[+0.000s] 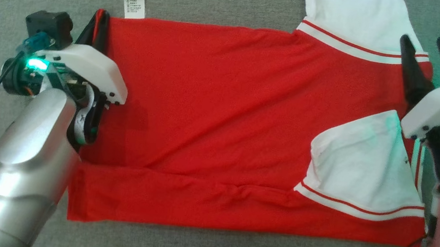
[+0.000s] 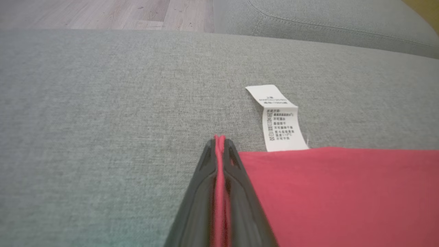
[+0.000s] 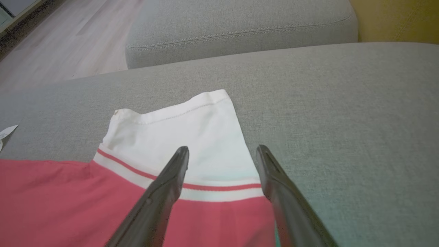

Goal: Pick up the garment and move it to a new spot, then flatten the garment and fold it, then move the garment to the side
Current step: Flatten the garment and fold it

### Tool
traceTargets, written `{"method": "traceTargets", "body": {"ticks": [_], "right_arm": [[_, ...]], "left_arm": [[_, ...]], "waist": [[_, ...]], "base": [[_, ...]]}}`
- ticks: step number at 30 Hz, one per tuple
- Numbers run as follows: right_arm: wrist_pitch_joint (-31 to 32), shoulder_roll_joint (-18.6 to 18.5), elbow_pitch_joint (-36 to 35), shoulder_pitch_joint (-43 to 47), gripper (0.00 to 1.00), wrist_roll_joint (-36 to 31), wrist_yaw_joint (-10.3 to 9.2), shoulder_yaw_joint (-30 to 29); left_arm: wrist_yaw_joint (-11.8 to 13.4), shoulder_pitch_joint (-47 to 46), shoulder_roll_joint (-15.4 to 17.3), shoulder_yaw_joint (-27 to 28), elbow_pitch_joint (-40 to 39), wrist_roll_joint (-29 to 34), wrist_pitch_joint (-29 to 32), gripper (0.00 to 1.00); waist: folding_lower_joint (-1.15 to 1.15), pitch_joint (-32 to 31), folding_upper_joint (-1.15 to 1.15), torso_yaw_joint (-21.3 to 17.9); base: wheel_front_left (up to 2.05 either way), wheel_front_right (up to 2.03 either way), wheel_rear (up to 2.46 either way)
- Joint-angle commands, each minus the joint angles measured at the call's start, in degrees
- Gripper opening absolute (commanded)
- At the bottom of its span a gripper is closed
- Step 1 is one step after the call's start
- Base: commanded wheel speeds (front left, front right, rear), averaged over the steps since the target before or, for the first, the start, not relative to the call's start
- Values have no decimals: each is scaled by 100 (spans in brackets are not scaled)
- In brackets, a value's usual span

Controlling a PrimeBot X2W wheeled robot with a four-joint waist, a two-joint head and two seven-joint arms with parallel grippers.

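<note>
Pinching the red edge of the garment (image 1: 220, 119) tight between the closed fingers of the left gripper (image 2: 219, 141). Lying flat on the grey cushion (image 2: 85, 103), spreading out to the right of those fingers. Showing a white label (image 2: 279, 118) just past the fingertips, a bit to the right. Holding the right gripper (image 3: 223, 151) wide apart, gripping nothing, over the white sleeve (image 3: 178, 127), its red stripe running between the two fingers.

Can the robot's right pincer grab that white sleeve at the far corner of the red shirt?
Probably yes. The right pincer is open, poised right at the far white sleeve, and nothing lies between them. A small dip should do it.
</note>
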Motion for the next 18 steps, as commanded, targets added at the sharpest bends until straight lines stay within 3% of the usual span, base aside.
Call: {"method": "traceTargets", "body": {"ticks": [1,7,18], "right_arm": [[72,-31,-213,-287,100,53,41,79],[452,-245,257,-1118,100,144,41,59],[772,-807,2619,-2736,100,-190,41,45]], "left_arm": [[-8,52,92,121,45,-56,77,0],[-20,46,2,70,-137,-31,-116,0],[-161,-75,-239,-205,-375,93,-378,0]], "waist": [[0,40,0,40],[0,190,0,253],[0,467,0,808]], "base": [[0,0,0],[0,0,0],[0,0,0]]}}
